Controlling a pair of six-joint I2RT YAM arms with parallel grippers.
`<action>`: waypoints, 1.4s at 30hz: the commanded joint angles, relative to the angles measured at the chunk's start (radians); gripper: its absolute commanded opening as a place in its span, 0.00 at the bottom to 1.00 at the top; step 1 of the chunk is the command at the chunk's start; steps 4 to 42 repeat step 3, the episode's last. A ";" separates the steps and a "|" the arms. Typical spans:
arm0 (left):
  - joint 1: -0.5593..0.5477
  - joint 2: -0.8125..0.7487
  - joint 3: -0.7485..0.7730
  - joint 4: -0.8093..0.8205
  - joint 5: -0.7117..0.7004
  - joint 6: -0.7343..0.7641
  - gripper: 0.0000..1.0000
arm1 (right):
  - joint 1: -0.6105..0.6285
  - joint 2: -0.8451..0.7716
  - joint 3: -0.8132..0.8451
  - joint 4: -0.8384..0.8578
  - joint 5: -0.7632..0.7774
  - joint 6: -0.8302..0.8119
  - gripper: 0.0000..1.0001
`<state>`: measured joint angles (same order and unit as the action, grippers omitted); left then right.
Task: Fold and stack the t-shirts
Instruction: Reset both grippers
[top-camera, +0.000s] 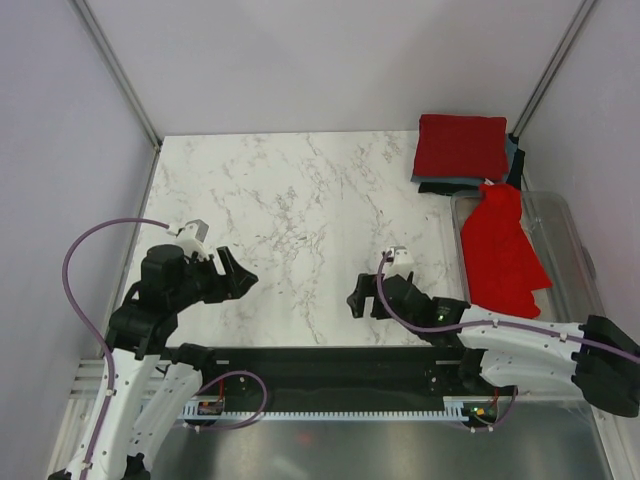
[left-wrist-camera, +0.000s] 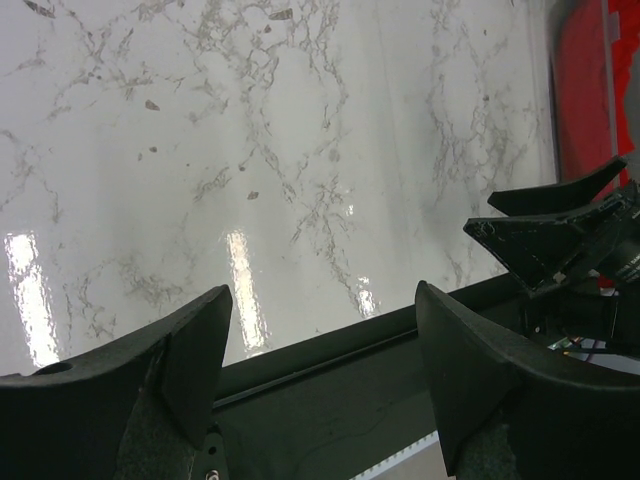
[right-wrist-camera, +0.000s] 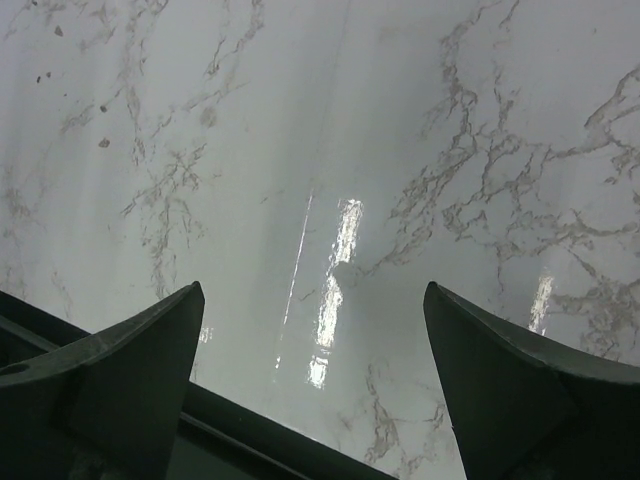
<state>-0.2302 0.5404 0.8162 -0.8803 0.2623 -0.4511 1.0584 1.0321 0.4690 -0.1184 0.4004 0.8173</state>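
The marble table (top-camera: 300, 200) lies bare across its middle and left side; everything cloth sits along the right. At the right edge is a clear plastic bin (top-camera: 572, 232), and the brighter red t-shirt (top-camera: 505, 255) lies in it and over its far rim. It is loose and rumpled, not folded at all. Its far end reaches up towards the stack, though I cannot tell whether the two touch.

In the far right corner of the table is the stack. The dark crimson t-shirt (top-camera: 460, 145) lies on top, folded to a neat rectangle. Beneath it a thin edge of the slate grey-blue t-shirt (top-camera: 440, 180) shows along the near side, and below that a strip of the black t-shirt (top-camera: 450, 189). So by my count three of the four are folded and piled, and one is left to do.

Both arms hang over the near part of the table, well apart from any cloth. The left gripper (top-camera: 237, 272) sits near the left edge with its jaws spread wide and nothing between them; its wrist view shows marble and the dark strip along the near edge, with the right gripper and some red cloth at the right. The right gripper (top-camera: 367, 300) is near the middle of the near edge, jaws parted fully, likewise empty.

I would judge the job mostly done: the red shirt needs to be fetched out onto the open marble, folded, and set on the crimson one.
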 joint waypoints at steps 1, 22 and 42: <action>0.008 -0.010 0.000 0.029 -0.021 -0.011 0.81 | 0.006 0.000 -0.027 0.164 0.022 -0.007 0.98; 0.008 -0.011 -0.002 0.030 -0.028 -0.015 0.81 | 0.006 -0.003 -0.044 0.190 0.015 -0.015 0.98; 0.008 -0.011 -0.002 0.030 -0.028 -0.015 0.81 | 0.006 -0.003 -0.044 0.190 0.015 -0.015 0.98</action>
